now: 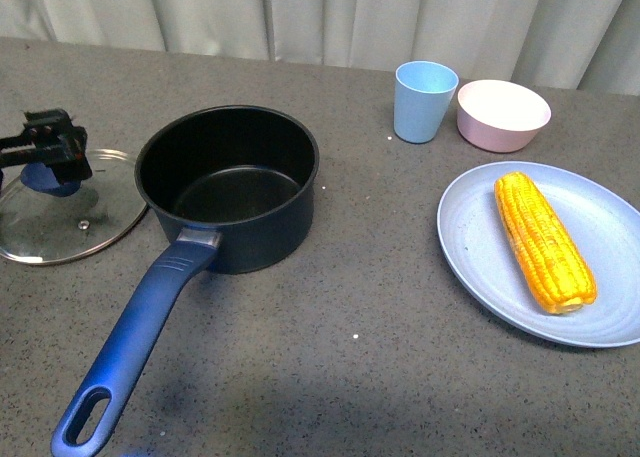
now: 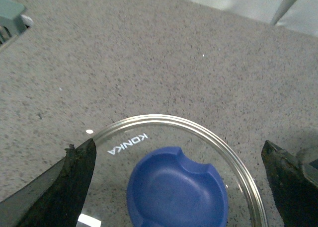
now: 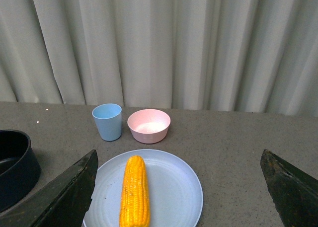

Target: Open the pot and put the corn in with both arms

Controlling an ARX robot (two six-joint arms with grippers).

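Pot point(image 1: 262, 239) stands open centre-left in the front view, its lid point(image 1: 60, 222) flat on the desk point(image 1: 330, 377) at the left edge. The left gripper point(image 2: 176, 150) is spread wide over the knob point(image 2: 176, 187), holding nothing. Lid step looks done: corn point(image 1: 545, 239) lies on the plate point(image 1: 470, 227) at right, and the right gripper point(image 3: 179, 157), wide open and empty, must drop and close across it.

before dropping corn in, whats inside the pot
Nothing visible: the pot shows a bare black floor; its near wall hides a strip of it. The corn lies on the plate.

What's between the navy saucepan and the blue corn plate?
Nothing, front view: bare grey countertop separates dark navy saucepan from light blue plate holding yellow corn cob.
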